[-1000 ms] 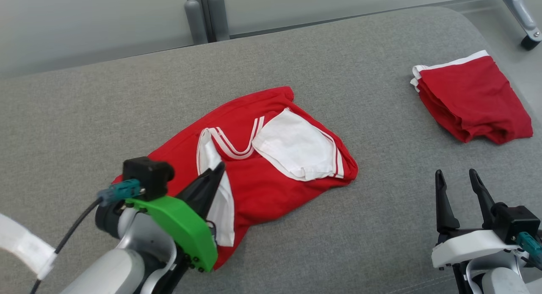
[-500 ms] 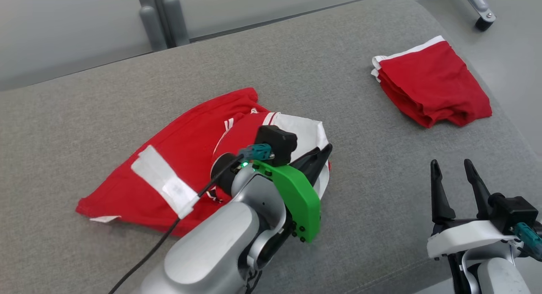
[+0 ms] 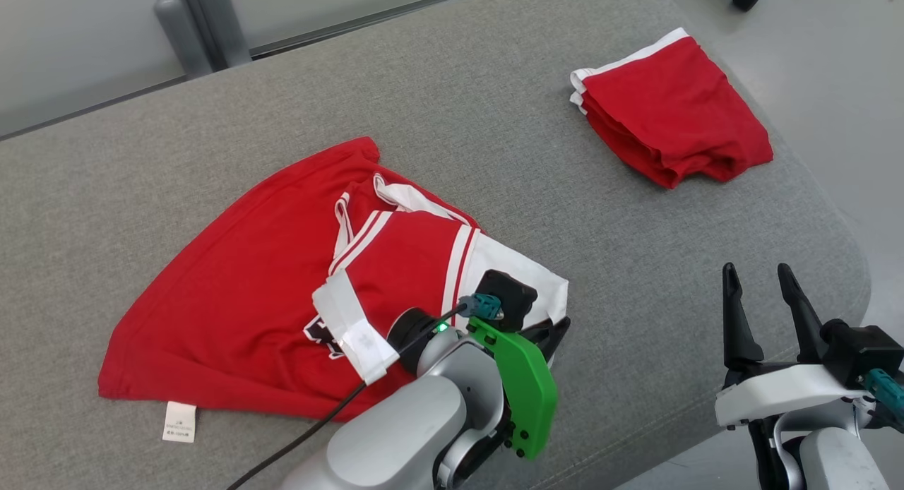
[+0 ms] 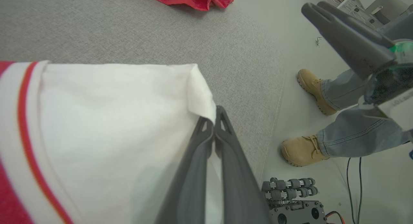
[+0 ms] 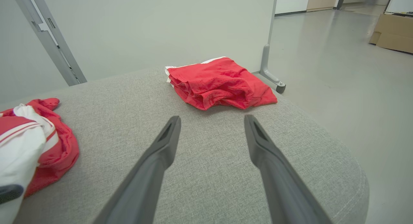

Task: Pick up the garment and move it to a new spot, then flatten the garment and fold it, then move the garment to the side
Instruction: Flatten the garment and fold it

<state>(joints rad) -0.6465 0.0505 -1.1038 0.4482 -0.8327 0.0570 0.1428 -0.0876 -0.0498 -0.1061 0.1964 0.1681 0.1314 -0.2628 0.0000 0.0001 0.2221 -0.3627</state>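
Bright even light, soft shadows; wrist views distorted (near gripper blurred).

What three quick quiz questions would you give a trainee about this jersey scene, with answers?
1. True or false: the left fingers are shut on the white cloth of the jersey.
2. The right fingers are: A) shut on nothing, B) open and empty, C) shut on cloth.
3. Fill in: on the cushion, the folded garment lies to the jersey's ____ (robot's side).

Key: 1 true; 2 B; 3 right.
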